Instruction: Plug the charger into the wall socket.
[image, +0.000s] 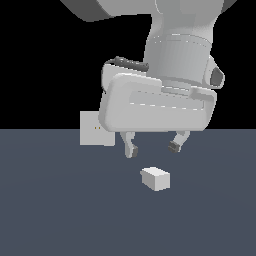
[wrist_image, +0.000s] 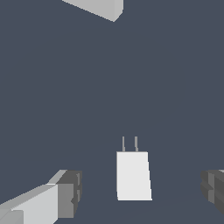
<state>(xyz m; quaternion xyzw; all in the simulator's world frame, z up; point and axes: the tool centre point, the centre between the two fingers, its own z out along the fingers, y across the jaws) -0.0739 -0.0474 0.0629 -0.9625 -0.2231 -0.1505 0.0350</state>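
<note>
The charger (image: 156, 178) is a small white block lying on the dark grey floor; in the wrist view the charger (wrist_image: 133, 176) shows two thin prongs pointing toward the socket's side. My gripper (image: 152, 148) hangs open just above it, fingers spread wide and nothing between them. In the wrist view the gripper (wrist_image: 142, 194) has one fingertip on each side of the block, both apart from it. The wall socket (image: 95, 129) is an off-white upright square plate with two tiny yellowish holes, standing on the exterior view's left, partly hidden behind my hand. An edge of the wall socket (wrist_image: 98, 8) shows in the wrist view.
The dark grey floor (image: 60, 210) spreads flat around the charger. My arm's large white hand body (image: 157, 102) fills the upper middle of the exterior view and covers the socket's right edge.
</note>
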